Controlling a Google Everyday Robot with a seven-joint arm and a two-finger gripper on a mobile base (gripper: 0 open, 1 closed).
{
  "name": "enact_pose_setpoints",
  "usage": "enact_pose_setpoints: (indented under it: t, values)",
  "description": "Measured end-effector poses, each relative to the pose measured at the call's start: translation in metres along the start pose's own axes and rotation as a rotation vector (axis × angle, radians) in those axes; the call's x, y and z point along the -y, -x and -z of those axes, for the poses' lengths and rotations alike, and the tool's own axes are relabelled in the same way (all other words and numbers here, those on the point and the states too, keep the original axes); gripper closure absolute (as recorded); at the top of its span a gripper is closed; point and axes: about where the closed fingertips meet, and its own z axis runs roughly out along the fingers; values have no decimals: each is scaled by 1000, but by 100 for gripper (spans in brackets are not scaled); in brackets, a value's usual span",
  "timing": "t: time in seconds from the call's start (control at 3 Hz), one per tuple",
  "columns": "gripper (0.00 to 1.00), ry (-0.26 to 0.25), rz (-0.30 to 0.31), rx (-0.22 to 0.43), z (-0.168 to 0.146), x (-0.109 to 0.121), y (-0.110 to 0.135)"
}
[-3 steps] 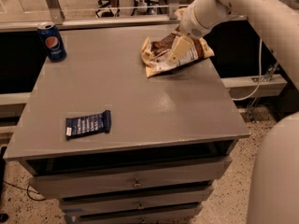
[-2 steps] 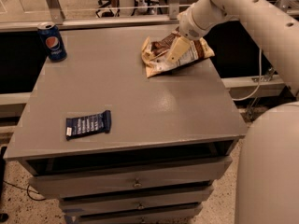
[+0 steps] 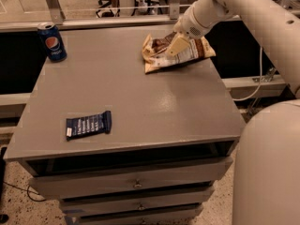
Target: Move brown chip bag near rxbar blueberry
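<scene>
The brown chip bag [image 3: 187, 54] lies crinkled at the far right of the grey table top [image 3: 140, 97], its white label panel facing up. My gripper [image 3: 176, 45] reaches in from the upper right and sits right on the bag's middle, touching it. The rxbar blueberry [image 3: 88, 124], a flat dark navy wrapper with pale lettering, lies near the front left of the table, far from the bag.
A blue Pepsi can [image 3: 52, 42] stands at the far left corner. The table is a cabinet with drawers [image 3: 136, 184] below. My white arm and body [image 3: 267, 163] fill the right side. A rail and a cable run behind the table.
The gripper stays at the chip bag. The arm's upper part has shifted slightly. The bag has shifted slightly; the bar and the can have not moved.
</scene>
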Motion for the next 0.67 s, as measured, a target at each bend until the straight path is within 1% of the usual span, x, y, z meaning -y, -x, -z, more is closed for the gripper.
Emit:
enact_pose_setpoints:
  t: [0.67]
  values:
    - [87, 45, 40, 55, 13, -20, 27]
